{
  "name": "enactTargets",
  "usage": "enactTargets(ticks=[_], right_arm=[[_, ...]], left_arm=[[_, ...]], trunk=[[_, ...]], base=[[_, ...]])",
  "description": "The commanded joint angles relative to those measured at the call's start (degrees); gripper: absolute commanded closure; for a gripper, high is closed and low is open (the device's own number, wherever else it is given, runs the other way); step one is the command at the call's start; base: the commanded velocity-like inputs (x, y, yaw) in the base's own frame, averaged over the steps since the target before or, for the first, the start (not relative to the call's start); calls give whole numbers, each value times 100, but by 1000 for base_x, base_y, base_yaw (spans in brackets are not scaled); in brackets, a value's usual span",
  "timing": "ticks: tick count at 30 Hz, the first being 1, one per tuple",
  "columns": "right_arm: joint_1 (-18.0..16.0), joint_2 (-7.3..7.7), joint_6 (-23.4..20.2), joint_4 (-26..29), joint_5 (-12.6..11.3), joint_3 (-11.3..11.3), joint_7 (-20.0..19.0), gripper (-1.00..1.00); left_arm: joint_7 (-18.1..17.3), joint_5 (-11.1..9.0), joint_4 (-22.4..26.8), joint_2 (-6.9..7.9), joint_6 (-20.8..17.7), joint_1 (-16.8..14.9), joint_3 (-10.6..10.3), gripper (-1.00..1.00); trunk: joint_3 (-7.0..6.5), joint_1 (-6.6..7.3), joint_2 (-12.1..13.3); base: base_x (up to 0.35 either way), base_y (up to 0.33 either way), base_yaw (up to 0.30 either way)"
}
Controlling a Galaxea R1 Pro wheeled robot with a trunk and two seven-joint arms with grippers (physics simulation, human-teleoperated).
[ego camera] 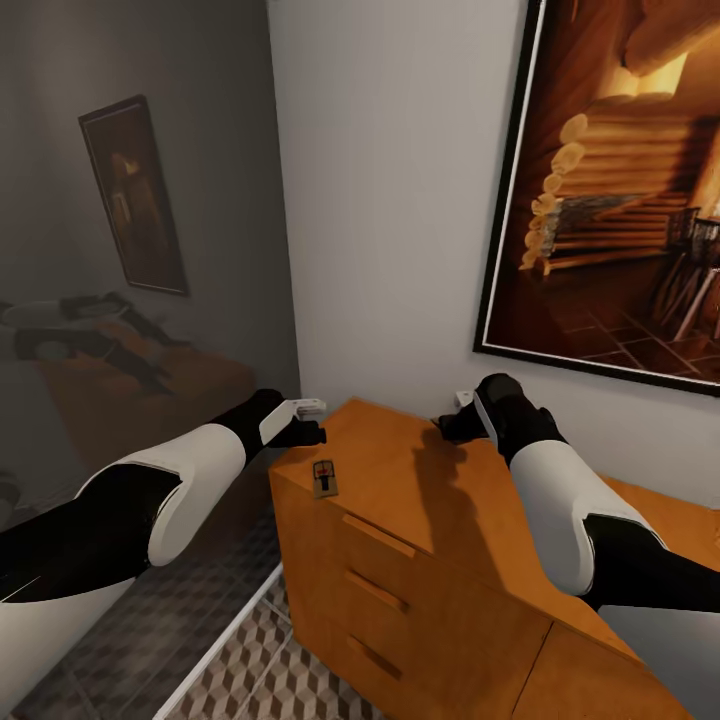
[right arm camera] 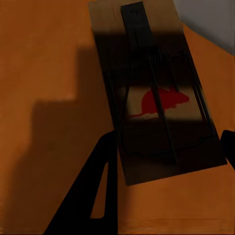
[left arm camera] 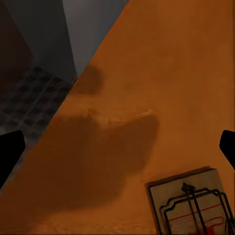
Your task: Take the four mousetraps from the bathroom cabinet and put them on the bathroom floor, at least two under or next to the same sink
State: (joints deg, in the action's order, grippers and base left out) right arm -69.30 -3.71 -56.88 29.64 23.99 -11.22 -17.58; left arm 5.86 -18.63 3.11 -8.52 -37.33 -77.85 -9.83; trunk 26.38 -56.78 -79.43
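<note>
Bathroom corner: grey wall (ego camera: 390, 200) behind an orange-brown cabinet (ego camera: 420, 560). The right gripper (ego camera: 450, 420) hangs over the cabinet top, fingers (right arm camera: 88, 196) closed on one mousetrap (right arm camera: 152, 93). The left gripper (ego camera: 305, 425), spread, hovers near the cabinet's corner, a second mousetrap (ego camera: 324, 478) just beside it. Patterned floor (ego camera: 280, 670) lies below.

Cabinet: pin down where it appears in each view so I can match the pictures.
Head view: the cabinet fills lower centre and right, a corner mousetrap on top.
Left wrist view: its orange top covers most of the picture; that mousetrap lower right.
Right wrist view: its top lies under another mousetrap.
Shared landmark: the orange top.
</note>
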Motion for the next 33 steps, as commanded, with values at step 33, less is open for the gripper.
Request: enactTargets(ticks=[33], right_arm=[[0, -7, 10, 7, 53, -47, -15, 100]], left_arm=[[30, -71, -55, 8, 395, -2, -33, -100]], trunk=[[7, 2, -4]], base=[[-112, 0, 0]])
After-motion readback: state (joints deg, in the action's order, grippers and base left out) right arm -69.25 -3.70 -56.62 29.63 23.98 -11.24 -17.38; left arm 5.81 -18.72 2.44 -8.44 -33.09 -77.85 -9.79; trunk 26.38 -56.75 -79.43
